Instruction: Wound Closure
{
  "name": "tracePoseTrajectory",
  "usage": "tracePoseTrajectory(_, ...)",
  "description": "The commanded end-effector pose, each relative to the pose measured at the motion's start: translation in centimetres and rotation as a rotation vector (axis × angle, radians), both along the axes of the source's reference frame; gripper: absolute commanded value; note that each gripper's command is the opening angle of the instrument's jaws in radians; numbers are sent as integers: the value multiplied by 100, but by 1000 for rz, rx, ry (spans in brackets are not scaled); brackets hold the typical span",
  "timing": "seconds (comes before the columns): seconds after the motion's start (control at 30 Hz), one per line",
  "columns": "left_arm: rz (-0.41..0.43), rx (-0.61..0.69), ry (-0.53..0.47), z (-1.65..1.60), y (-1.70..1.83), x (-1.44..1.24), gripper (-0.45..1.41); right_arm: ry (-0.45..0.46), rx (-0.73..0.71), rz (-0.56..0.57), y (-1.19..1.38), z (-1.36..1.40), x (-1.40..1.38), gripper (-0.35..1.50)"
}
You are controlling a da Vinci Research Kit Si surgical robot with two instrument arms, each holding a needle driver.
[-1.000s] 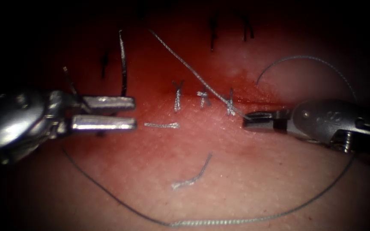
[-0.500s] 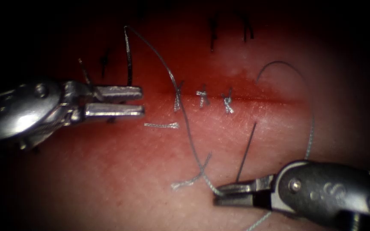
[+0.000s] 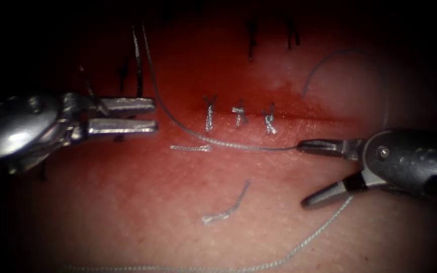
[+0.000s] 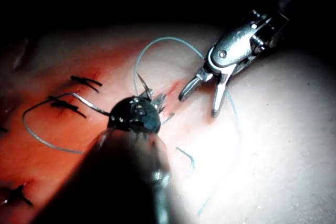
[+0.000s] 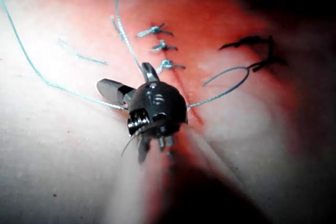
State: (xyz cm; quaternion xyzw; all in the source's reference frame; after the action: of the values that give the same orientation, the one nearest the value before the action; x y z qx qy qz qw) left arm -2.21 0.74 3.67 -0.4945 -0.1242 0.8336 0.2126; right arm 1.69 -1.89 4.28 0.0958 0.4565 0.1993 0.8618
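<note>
Since half a second ago the right tool (image 3: 303, 174) has risen from the near side of the tissue (image 3: 259, 222) to a spot just right of the stitch row, and its jaws have gone from closed to wide apart. The thread (image 3: 238, 146) now runs from the tip of the far jaw leftward along the near side of the cut (image 3: 319, 119), then climbs past the left tool (image 3: 155, 115). Whether the open jaws have any hold on it cannot be told; it appears only to touch the tip.

The left tool lies left of the stitches. Its jaws stand a narrow gap apart around the dark curved needle (image 3: 137, 60), which rises from them toward the far side, clear of the tissue.

Progress: three knotted stitches (image 3: 238, 116) cross the cut. Two cut ends of thread (image 3: 226, 210) lie on the near side. The right stretch of the cut has the thread passed through both its sides, not yet tied.
</note>
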Motion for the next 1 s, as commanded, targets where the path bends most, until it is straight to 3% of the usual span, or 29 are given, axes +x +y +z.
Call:
tracePoseTrajectory(0.03,-4,-1,3,5,4,-8,-45,-13,-9,4,6,17,5,115)
tracePoseTrajectory(0.23,-7,-5,9,7,2,-13,-45,-69,-27,-7,3,53,16,115)
tracePoseTrajectory(0.33,-8,-5,9,7,2,-13,-45,-90,-29,-20,1,67,18,101)
tracePoseTrajectory(0.37,-8,-5,9,7,2,-13,-45,-102,-29,-29,0,71,18,68)
tracePoseTrajectory(0.43,-8,-5,10,7,2,-13,-45,-124,-19,-39,-3,74,15,-30)
tracePoseTrajectory(0.57,-8,-4,8,7,2,-13,-45,-148,52,13,-8,63,7,-35)
tracePoseTrajectory(0.7,-8,-4,8,7,2,-13,-45,-129,123,-21,-23,33,12,-35)
tracePoseTrajectory(1.0,-9,-5,10,10,2,-14,-45,-6,189,-102,-57,-53,57,-35)
